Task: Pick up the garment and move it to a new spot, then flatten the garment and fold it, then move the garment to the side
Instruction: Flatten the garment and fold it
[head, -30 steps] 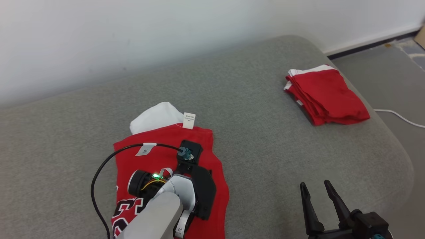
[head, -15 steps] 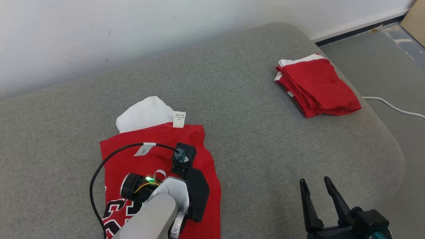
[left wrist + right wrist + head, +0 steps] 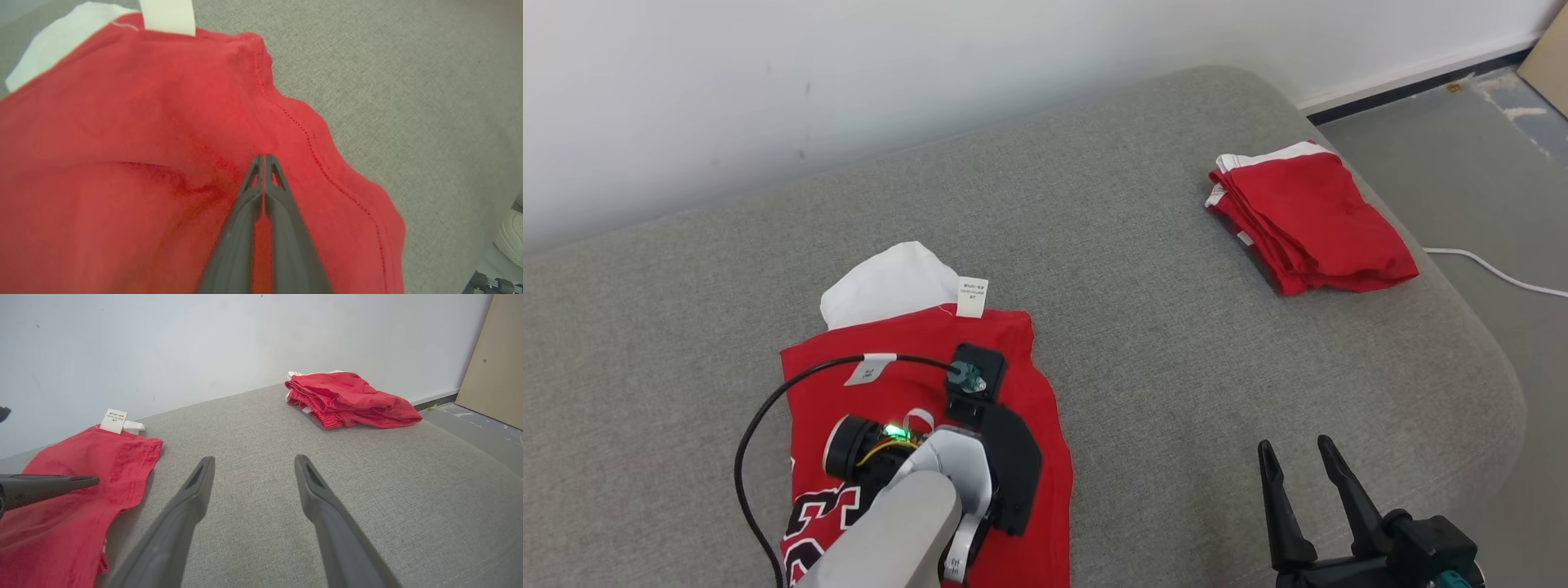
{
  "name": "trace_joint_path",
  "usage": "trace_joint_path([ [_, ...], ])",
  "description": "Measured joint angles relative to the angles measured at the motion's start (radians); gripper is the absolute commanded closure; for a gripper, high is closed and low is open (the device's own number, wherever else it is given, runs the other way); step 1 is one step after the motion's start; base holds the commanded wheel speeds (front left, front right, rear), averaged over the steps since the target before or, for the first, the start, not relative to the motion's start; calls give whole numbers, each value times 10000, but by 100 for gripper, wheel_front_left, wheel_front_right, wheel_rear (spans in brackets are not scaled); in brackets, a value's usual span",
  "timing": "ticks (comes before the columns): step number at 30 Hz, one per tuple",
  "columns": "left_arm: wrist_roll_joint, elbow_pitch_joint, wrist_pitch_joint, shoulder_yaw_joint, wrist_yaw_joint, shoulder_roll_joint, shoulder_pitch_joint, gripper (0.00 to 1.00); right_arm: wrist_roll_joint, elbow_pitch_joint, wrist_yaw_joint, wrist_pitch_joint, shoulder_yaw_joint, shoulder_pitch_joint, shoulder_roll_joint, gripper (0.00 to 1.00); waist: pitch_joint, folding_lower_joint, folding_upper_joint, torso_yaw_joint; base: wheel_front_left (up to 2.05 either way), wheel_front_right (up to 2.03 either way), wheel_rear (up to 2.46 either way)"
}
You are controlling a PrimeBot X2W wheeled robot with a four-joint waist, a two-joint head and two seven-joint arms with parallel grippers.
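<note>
On a grey upholstered couch (image 3: 1143, 343), a red garment (image 3: 915, 367) lies spread at seven o'clock in the head view. A white panel (image 3: 886, 286) pokes out at its eleven o'clock edge and a small white label (image 3: 973, 296) stands at its twelve o'clock hem. Black print (image 3: 817, 514) shows at the cloth's near end.

The left gripper (image 3: 264, 157) is down over the garment, and a black cable (image 3: 768, 408) loops off its wrist toward nine o'clock. Seen from the left wrist, its fingers are pressed together tip to tip against the red cloth, just inside the stitched hem that runs from twelve to five o'clock. Whether a fold of cloth is caught between them cannot be told. A pale shoe (image 3: 510, 232) sits at that view's four o'clock edge.

At five o'clock in the head view, the right gripper (image 3: 1295, 447) hangs over bare upholstery, well apart from the garment. Its fingers are spread wide with nothing between them.

At two o'clock, near the couch's far corner, lies a folded pile of red cloth (image 3: 1319, 220) edged in white. Beyond it at three o'clock, a white cord (image 3: 1494, 273) trails across the grey floor (image 3: 1462, 147). A pale wall (image 3: 849, 82) runs behind the couch. In the right wrist view a tan board (image 3: 490, 355) leans at two o'clock.
</note>
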Motion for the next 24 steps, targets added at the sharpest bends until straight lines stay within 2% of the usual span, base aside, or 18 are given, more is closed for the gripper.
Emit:
trace_joint_path([
  [1,0,-69,-146,17,0,-15,-30,53,0,4,0,0,8,1,0,0,-16,0,0,0,0,0,0],
  [2,2,-109,-211,27,4,-36,-90,0,0,10,0,0,10,1,0,0,-31,-1,0,-2,0,0,0],
  [12,192,213,-71,188,205,15,-1304,0,-10,61,0,0,280,-85,6,0,-13,0,0,-356,0,0,0],
  [17,293,504,384,155,410,-4,-1954,0,21,48,0,0,403,-114,8,0,155,0,0,-686,0,0,0],
  [24,412,1361,995,-44,378,25,-2637,0,242,-61,2,0,520,-294,8,0,786,0,0,-1099,0,0,0],
])
